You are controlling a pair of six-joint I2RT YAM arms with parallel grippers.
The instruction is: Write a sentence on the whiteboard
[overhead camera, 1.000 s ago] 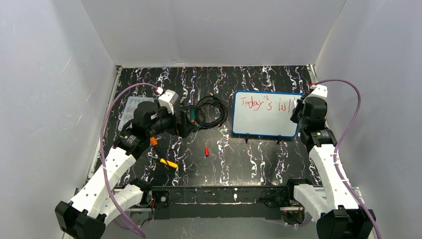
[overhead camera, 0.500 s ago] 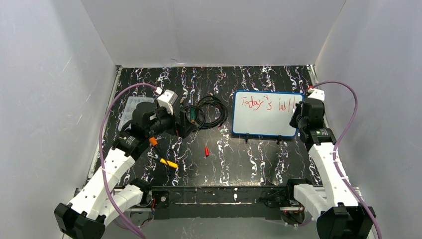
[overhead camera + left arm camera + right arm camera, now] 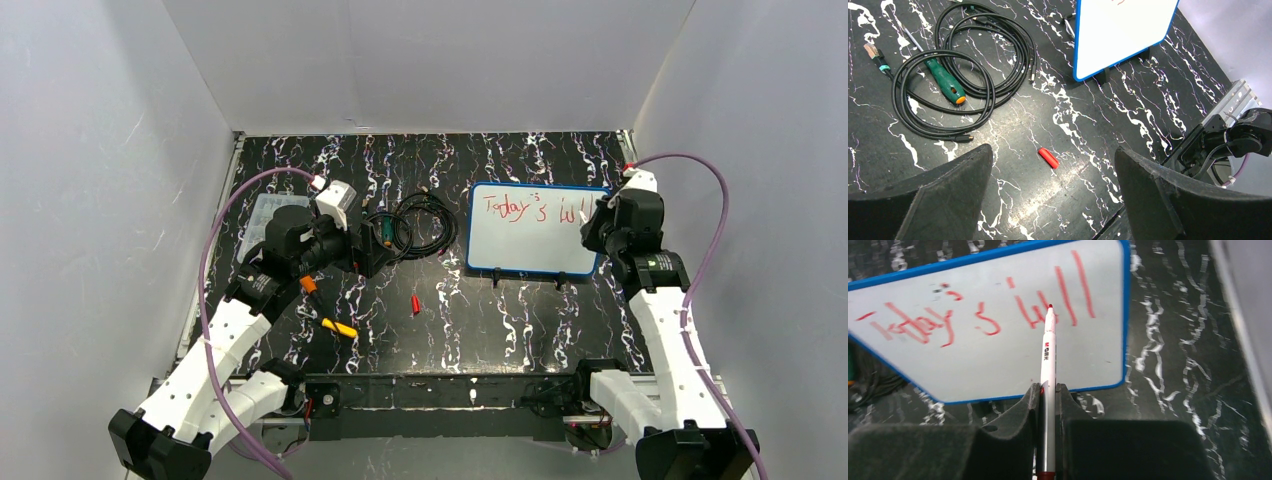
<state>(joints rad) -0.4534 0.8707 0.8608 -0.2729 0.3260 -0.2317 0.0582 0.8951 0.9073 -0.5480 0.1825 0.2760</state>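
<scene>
Clamping a white marker upright between its narrowed fingers, the right gripper points the red tip at the whiteboard. From the right wrist view the tip lies over the strokes that follow "Today's" in the sentence; whether it presses on the surface cannot be told. Only one line of red lettering shows, running along the upper part of the board.

The blue-framed whiteboard stands on small black feet at the far right of the black marbled table, leaning back, just right of a coil of black cable. A green-handled screwdriver lies inside the coil, across its loops.

The left gripper hangs above the table left of the coil, its jaws spread wide and gripping nothing. Below and between its fingers a small red cap lies alone on the tabletop, well apart from the board
</scene>
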